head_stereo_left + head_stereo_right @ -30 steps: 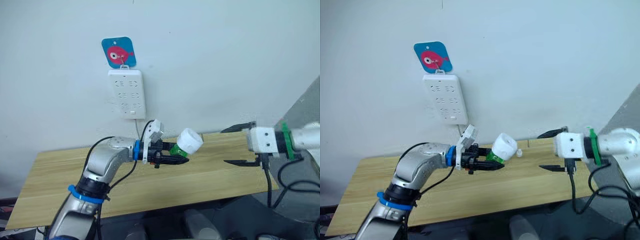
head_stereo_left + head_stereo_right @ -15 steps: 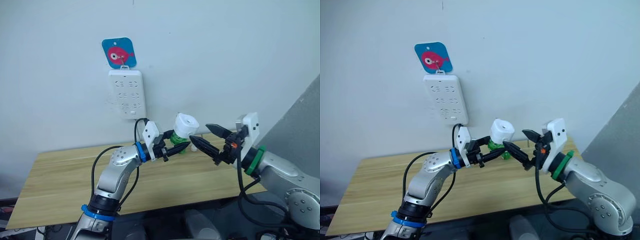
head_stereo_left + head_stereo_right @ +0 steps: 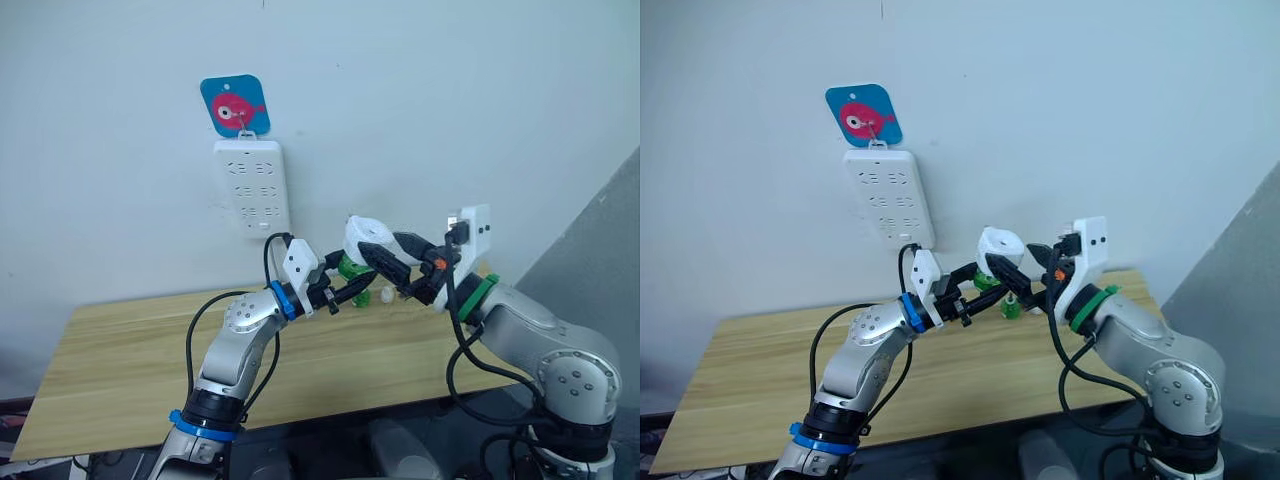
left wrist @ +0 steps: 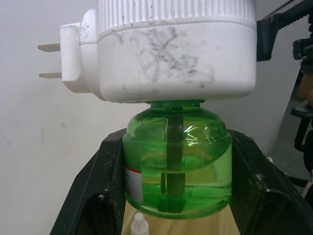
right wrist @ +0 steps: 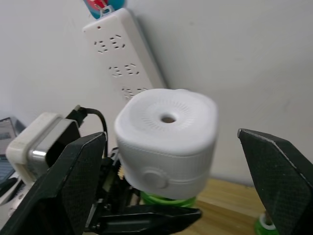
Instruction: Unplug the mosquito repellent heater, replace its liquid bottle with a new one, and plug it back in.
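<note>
Pale wall rises behind a light wooden desk (image 3: pixel 120 380), where a long white multi-socket power strip (image 3: pixel 252 187) hangs under a blue fish sticker (image 3: pixel 233 105). From the head views, the small white rounded plastic heater (image 3: pixel 367 238) sits midair above the desk, between both hands, its axis tilted. The left wrist view shows the left hand (image 4: pixel 173 186) clenched on the green transparent liquid bottle (image 4: pixel 177 164) beneath the heater, prongs unplugged. The right wrist view shows the right hand (image 5: pixel 168 147) spread wide, straddling the heater, ready to grip it.
</note>
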You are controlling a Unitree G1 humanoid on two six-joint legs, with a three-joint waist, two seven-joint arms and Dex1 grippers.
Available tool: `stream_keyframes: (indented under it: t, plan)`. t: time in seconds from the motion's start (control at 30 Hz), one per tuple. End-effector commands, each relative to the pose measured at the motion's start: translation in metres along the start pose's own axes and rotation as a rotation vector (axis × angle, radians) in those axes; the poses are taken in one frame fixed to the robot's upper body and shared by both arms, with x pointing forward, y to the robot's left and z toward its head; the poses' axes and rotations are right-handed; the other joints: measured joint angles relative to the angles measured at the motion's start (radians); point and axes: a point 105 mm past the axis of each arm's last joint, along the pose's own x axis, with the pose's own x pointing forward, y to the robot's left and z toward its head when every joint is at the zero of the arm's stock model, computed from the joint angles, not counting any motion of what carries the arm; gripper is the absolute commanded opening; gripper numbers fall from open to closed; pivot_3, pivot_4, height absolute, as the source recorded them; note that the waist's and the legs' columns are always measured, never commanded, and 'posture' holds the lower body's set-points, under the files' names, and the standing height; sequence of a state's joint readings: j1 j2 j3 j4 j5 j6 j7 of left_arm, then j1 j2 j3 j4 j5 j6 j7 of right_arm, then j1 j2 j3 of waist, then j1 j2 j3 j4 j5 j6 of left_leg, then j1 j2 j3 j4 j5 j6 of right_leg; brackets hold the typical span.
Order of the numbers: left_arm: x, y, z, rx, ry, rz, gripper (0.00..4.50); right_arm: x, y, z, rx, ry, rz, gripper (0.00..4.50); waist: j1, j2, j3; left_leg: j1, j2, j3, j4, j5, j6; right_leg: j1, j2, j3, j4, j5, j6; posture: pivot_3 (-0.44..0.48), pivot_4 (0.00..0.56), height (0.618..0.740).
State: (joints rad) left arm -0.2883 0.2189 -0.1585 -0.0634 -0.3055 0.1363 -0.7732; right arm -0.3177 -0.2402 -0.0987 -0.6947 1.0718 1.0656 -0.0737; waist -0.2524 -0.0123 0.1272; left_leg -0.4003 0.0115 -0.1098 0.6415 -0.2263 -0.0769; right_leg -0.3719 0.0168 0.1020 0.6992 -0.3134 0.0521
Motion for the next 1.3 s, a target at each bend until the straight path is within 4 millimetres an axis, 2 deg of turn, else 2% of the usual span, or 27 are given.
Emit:
stream_keyframes:
  t: [0.03,0.33,0.4,0.53,0.57,1.2,1.3]
  plan:
    - [0.003,0.002,0.015,0.045,-0.057,0.015,2.26,0.008,0.010,0.008,-0.014,-0.038,0.025,4.50,0.000,0.000,0.000,0.000,0.000,0.000,0.000,0.000,0.000,0.000,0.000,0.000,0.000,0.000,0.000,-0.288,0.084,0.733]
    - [0.003,0.002,0.016,0.050,-0.062,0.019,2.26,0.017,0.010,0.011,0.016,-0.077,0.004,4.50,0.001,0.000,0.000,0.000,0.000,0.000,0.000,0.000,0.000,0.000,0.000,0.000,-0.001,0.000,0.000,-0.280,0.084,0.733]
    - [0.002,0.002,0.017,0.049,-0.064,0.018,2.26,0.019,0.011,0.011,0.012,-0.079,0.008,4.15,0.001,0.000,0.000,0.000,0.000,0.000,-0.001,0.000,0.000,0.000,0.000,0.000,-0.001,0.000,0.000,-0.277,0.085,0.733]
    - [0.002,0.003,0.019,0.060,-0.066,0.013,2.26,0.020,0.012,0.011,0.025,-0.085,0.013,3.04,0.001,0.000,0.000,0.000,0.000,0.000,-0.001,0.000,0.000,0.000,0.000,0.000,-0.001,0.000,0.000,-0.273,0.084,0.733]
    - [0.002,0.004,0.019,0.060,-0.067,0.018,2.26,0.020,0.012,0.011,0.022,-0.083,0.015,2.97,0.001,0.000,0.000,0.000,0.000,0.000,-0.001,0.000,0.000,0.000,0.000,0.000,-0.001,0.000,0.000,-0.273,0.084,0.733]
    - [0.000,0.008,0.018,0.128,-0.055,0.052,2.26,0.025,0.018,0.014,0.054,-0.112,0.047,2.97,0.002,0.000,0.000,-0.001,0.000,0.000,-0.002,0.000,0.000,-0.001,0.000,0.000,-0.002,0.000,0.000,-0.265,0.069,0.733]
    - [0.001,0.009,0.019,0.138,-0.057,0.056,3.23,0.026,0.019,0.014,0.059,-0.117,0.047,2.97,0.002,0.000,0.000,-0.001,0.000,0.000,-0.002,0.000,0.000,-0.001,0.000,0.000,-0.002,0.000,0.000,-0.265,0.068,0.733]
